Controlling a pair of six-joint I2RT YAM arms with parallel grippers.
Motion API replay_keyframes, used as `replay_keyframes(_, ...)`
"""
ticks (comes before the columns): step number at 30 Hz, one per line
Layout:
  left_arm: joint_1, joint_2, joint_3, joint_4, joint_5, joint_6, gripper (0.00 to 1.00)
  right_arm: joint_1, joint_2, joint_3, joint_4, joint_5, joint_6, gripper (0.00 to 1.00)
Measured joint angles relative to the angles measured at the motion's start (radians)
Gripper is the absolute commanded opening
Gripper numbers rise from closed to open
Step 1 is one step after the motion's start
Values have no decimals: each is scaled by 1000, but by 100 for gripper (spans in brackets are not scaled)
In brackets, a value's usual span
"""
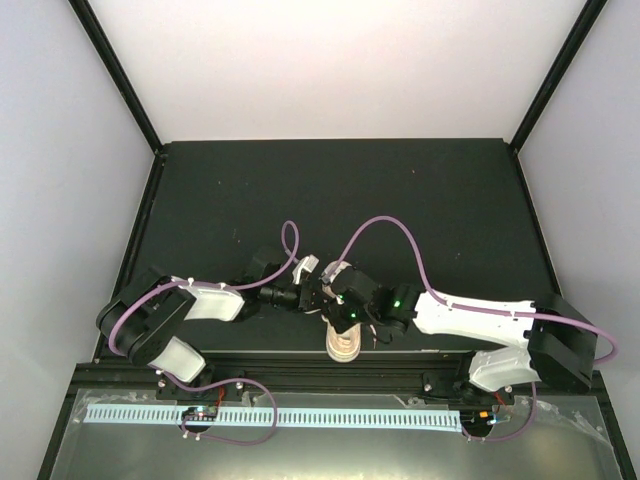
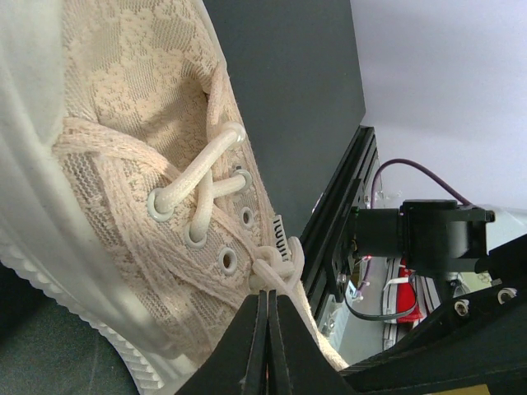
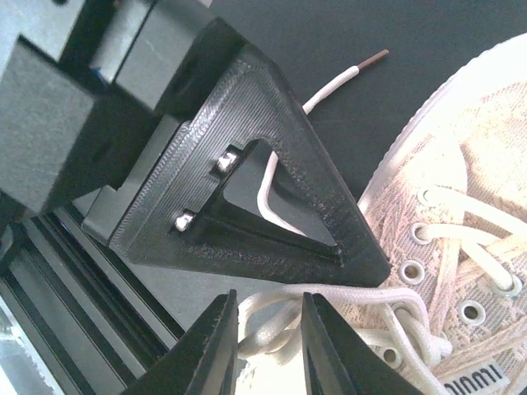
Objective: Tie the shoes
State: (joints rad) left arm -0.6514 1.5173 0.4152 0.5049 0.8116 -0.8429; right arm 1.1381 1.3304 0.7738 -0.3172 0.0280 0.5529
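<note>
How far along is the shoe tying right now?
Done: laces are threaded through the eyelets of the sneaker. In hand: the left gripper is shut on one lace end, and the right gripper straddles another strand. Left: no bow shows yet, so the knot and loops remain.

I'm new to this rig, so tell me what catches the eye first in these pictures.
A small beige-pink lace-patterned sneaker with thin off-white laces sits at the near edge of the black table, the left arm and right arm converging over it. The left gripper is shut right at the laces, and the right gripper straddles a loop of lace.
</note>
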Motion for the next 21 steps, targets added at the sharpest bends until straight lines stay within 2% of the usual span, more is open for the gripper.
replay_keyframes(3, 0, -1, 0, 0, 0, 0, 2, 0, 6, 0, -2, -3, 0, 18)
replay_keyframes(7, 0, -11, -6, 0, -4, -1, 2, 0, 9, 0, -6, -4, 4, 3)
replay_keyframes(8, 0, -13, -7, 0, -5, 0, 2, 0, 9, 0, -10, -3, 5, 2)
replay_keyframes(16, 0, -33, -11, -19, -29, 4, 1, -17, -31, 0, -79, 52, 10, 2)
replay_keyframes(21, 0, -46, -16, -47, -49, 21, 1, -97, -95, -1, -92, 53, -5, 2)
